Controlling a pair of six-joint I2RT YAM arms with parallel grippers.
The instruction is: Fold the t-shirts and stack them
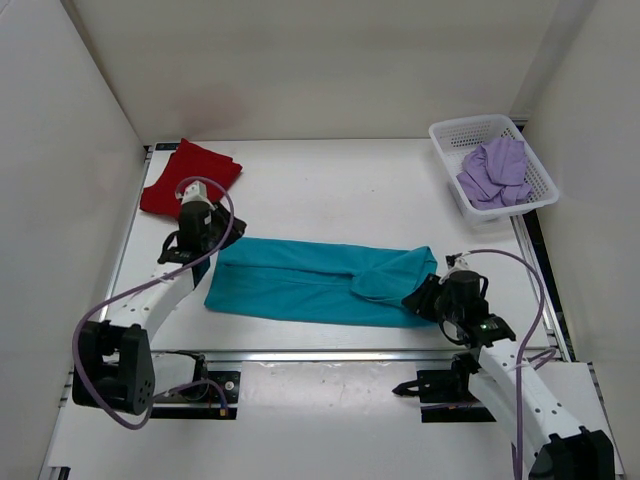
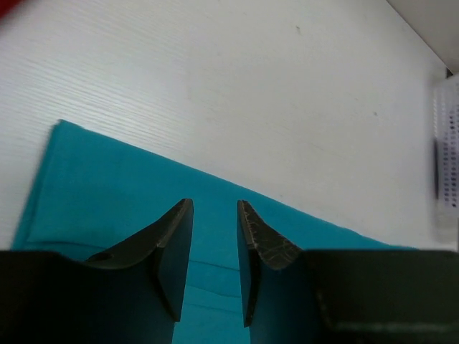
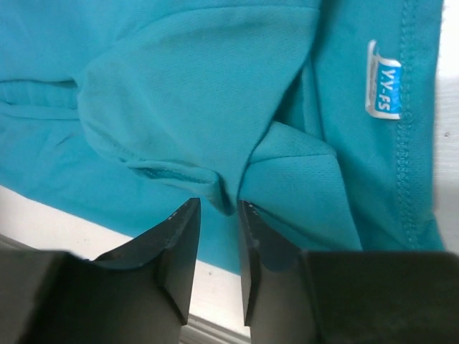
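Observation:
The teal t-shirt [image 1: 310,280] lies flat in a long folded strip across the middle of the table. My left gripper [image 1: 213,248] hovers over its left end, and in the left wrist view [image 2: 215,204] the jaws stand open with only teal cloth [image 2: 107,193] beneath. My right gripper [image 1: 420,298] is at the shirt's right end, open [image 3: 219,204], with a tucked sleeve fold [image 3: 201,86] just past the tips. The dark red t-shirt [image 1: 185,172] lies folded at the back left. The lavender t-shirt [image 1: 495,172] lies crumpled in the basket.
A white mesh basket [image 1: 447,135] stands at the back right corner and shows at the right edge of the left wrist view [image 2: 448,158]. White walls enclose the table on three sides. A metal rail [image 1: 330,355] runs along the near edge.

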